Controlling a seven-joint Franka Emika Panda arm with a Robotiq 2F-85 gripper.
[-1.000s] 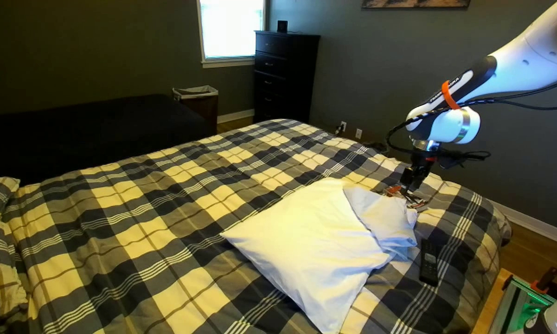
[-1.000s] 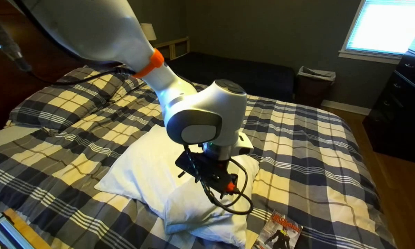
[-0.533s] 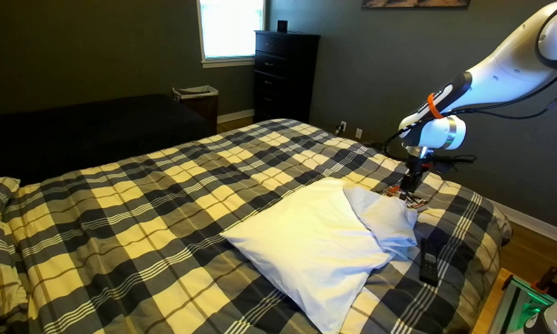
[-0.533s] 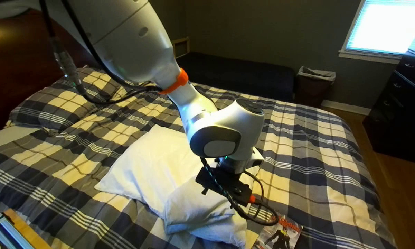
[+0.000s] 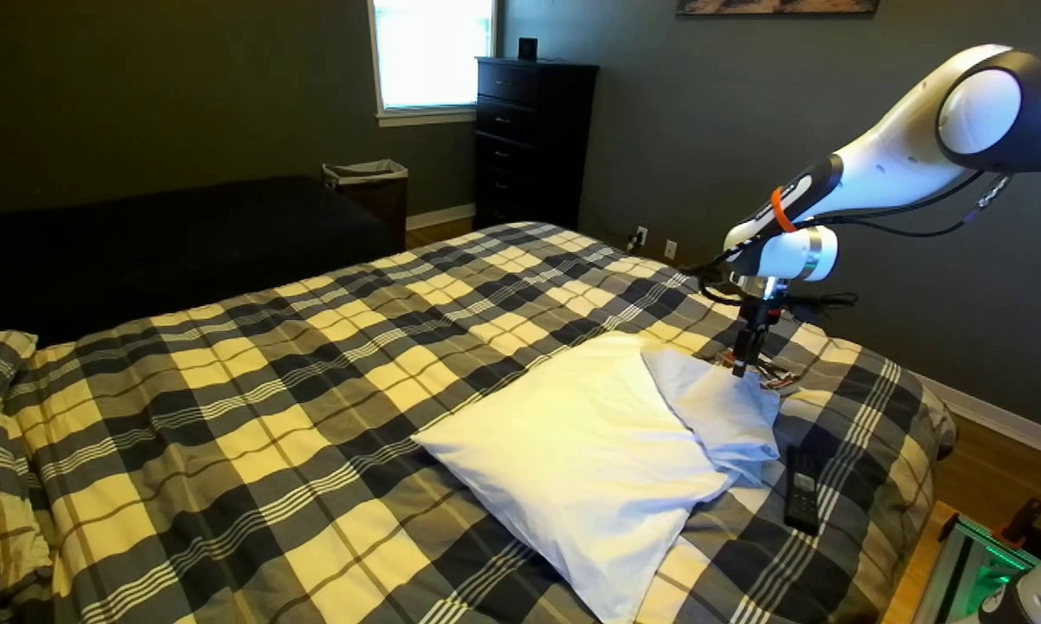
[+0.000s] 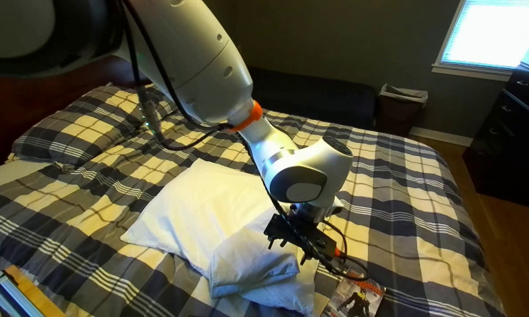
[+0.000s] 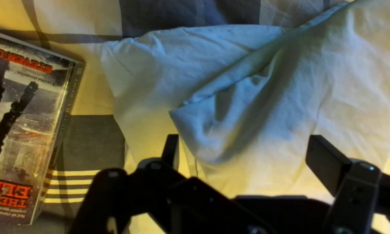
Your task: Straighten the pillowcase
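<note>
The pillowcase (image 5: 715, 403) is pale bluish-white, rumpled and partly folded over, against the edge of the white pillow (image 5: 555, 433) on the bed. In an exterior view the pillowcase (image 6: 251, 264) lies at the pillow's (image 6: 194, 198) near side, with a loose fold and a lower layer beneath. In the wrist view the pillowcase (image 7: 337, 97) has a raised folded corner between and just ahead of the fingers. My gripper (image 7: 243, 143) is open and empty above the cloth. In an exterior view the gripper (image 5: 739, 368) points down over the pillowcase's far end; whether it touches the cloth is unclear.
A paperback book (image 7: 26, 130) lies beside the pillowcase; it also shows in an exterior view (image 6: 359, 295). A black remote (image 5: 802, 490) lies on the plaid bedcover (image 5: 312, 416) near the bed's edge. A metal-railed stand (image 5: 962, 563) is beside the bed.
The arm has lowered and come across: leftward in an exterior view, rightward and down in the opposite exterior view. The gripper is now over the pillowcase. The pillowcase and pillow have not moved.
</note>
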